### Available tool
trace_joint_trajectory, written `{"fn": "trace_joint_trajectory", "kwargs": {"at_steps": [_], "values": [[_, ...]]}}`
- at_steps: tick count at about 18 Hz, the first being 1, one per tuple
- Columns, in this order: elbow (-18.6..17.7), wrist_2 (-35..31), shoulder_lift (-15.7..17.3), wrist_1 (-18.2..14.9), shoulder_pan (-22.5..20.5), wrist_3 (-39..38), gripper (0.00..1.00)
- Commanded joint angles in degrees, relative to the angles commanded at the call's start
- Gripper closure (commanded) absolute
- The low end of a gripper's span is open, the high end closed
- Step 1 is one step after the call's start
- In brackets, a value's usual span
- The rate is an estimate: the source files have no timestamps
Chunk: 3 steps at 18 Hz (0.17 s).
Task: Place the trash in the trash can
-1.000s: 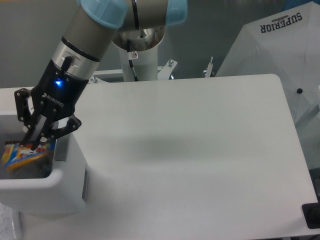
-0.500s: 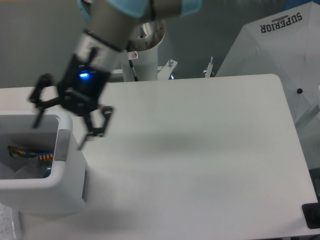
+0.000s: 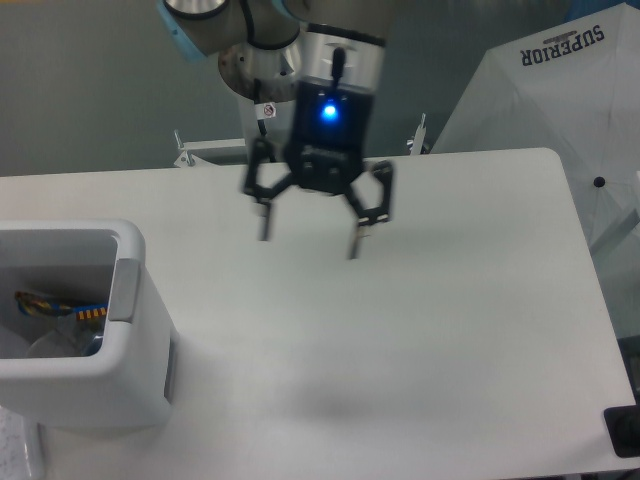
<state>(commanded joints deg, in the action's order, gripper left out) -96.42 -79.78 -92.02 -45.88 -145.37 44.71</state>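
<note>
White table point(image 3: 450, 330) carries no litter that shows; the snack bag point(image 3: 55, 303) lies inside the trash can point(image 3: 125, 290), far left of the empty claw point(image 3: 308, 235), fingers wide apart.

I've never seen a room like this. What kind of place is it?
Probably a robot lab or test room. A robot arm with an open gripper hangs over a plain white table, a white bin holds a snack bag, and a white photo umbrella stands beside it.
</note>
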Motion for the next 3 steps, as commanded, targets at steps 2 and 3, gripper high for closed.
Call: {"fn": "trace_joint_trajectory", "kwargs": {"at_steps": [2, 3], "values": [[-0.17, -1.25, 0.17, -0.18, 0.00, 1.25, 0.00], [-0.35, -1.08, 0.26, -0.09, 0.09, 1.34, 0.00]]}}
